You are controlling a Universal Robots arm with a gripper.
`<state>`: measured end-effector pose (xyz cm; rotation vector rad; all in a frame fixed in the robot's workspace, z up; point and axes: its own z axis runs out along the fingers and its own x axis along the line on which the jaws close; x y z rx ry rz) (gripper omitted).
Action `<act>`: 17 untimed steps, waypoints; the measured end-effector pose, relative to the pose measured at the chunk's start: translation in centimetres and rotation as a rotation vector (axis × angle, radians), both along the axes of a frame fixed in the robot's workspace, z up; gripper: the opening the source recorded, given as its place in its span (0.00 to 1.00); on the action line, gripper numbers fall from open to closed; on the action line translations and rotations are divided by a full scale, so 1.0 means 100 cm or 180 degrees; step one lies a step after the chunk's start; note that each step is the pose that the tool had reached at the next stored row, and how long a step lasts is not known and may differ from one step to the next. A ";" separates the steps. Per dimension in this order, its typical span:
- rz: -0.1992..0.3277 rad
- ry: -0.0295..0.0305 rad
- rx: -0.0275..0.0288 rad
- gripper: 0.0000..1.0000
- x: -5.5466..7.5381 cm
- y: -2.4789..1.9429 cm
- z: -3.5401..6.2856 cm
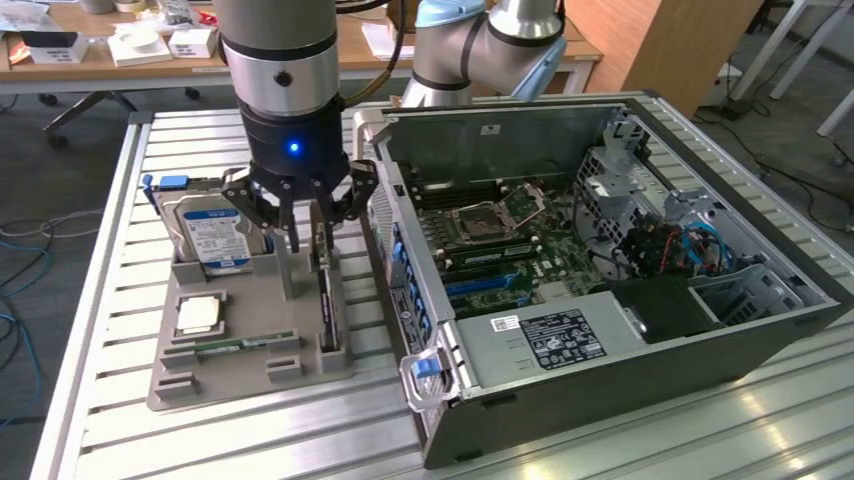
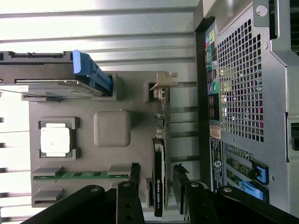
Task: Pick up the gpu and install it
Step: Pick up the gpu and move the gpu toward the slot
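Right now, toward the exterior view's left, a grey holder tray [image 1: 200, 385] sits on the slatted metal desk [image 1: 267, 440], just beside an open computer case [image 1: 641, 370]. The tray gives each part its own slot, so the gpu [image 2: 159, 186] stands upright on its long edge, probably to offer two flat faces for pinching. The case lies on its side with the motherboard [image 1: 534, 250] facing up, likely so a card can go in from above. Your claw [image 1: 307, 238] hangs directly over the gpu, spread open and holding nothing. In the wrist view its fingers [image 2: 134, 179] straddle the card, one on each face, with a gap on both sides.
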<state>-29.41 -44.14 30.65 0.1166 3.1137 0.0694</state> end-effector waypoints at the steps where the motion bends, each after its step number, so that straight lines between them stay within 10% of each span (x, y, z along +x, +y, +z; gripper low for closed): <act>1: 0.0000 0.0000 0.0000 0.41 0.000 0.0000 0.0000; 17: 0.0000 0.0000 0.0000 0.41 0.000 0.0000 -0.0143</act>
